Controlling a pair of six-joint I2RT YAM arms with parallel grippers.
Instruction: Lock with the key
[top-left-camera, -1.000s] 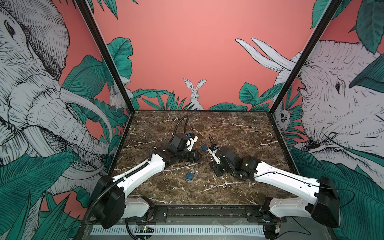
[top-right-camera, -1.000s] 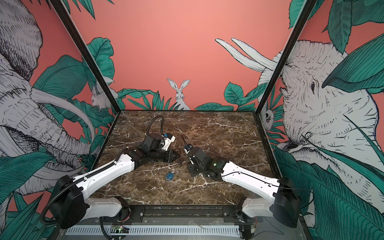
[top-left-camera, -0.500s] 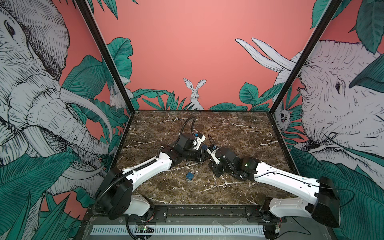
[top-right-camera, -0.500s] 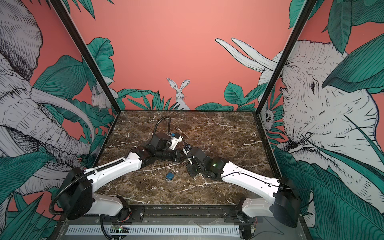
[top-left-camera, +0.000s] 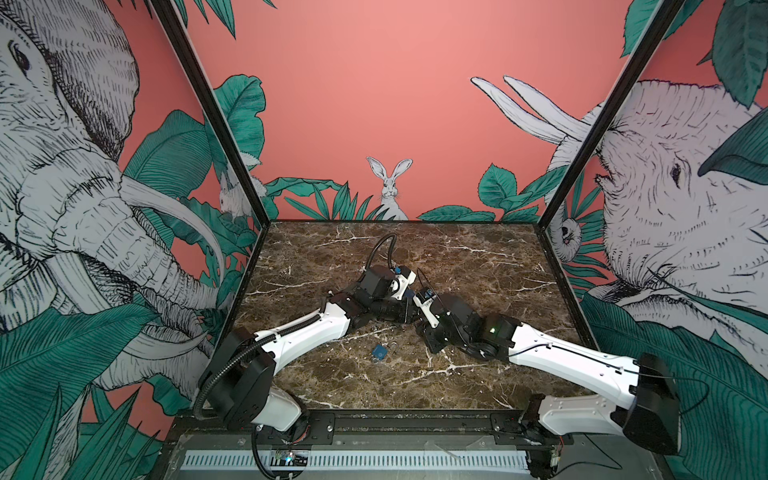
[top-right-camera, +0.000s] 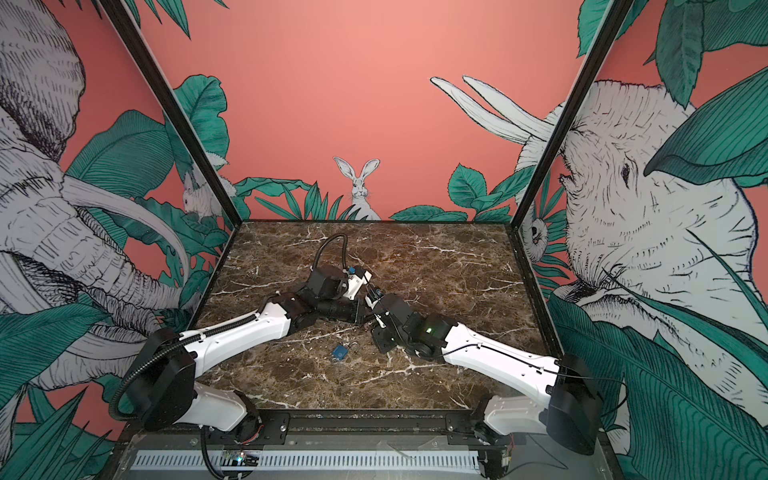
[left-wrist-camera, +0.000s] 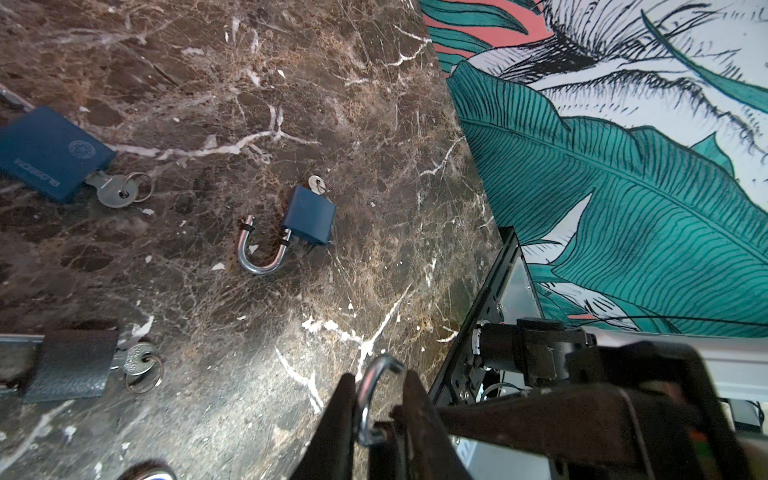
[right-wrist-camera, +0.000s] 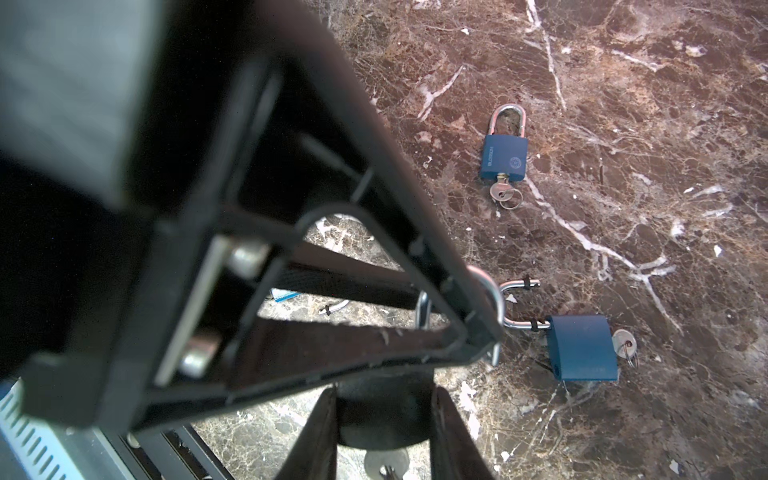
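The held padlock (right-wrist-camera: 495, 296) is up in the air over the middle of the bench (top-left-camera: 478, 257), at the place where the two arms meet. Its dark body sits between the fingers of the right pincer (right-wrist-camera: 382, 399) and fills the gap between them, so this pincer is clenched on the padlock. The key (right-wrist-camera: 384, 461) shows just beside the body, on the side away from the shackle (left-wrist-camera: 366, 401). The shackle is open, with one end free. It passes between the fingers of the left pincer (left-wrist-camera: 378, 374). It touches one finger, and next to the other finger a slit of bench shows. I cannot tell if this pincer presses the shackle or only stands around it.

In both top views the left arm reaches in from 8 o'clock and the right arm from 4 o'clock. A lying padlock (top-left-camera: 379, 352) (top-right-camera: 340, 352), blue, rests flat on the bench near the meeting point, toward 7 o'clock from it, clear of both arms.

The wrist views show an open padlock (left-wrist-camera: 309, 218) (right-wrist-camera: 579, 353) with black bands on its shackle, and a shut padlock (right-wrist-camera: 505, 153). Both lie flat, apart from each other, and each has a key with a ring in it.
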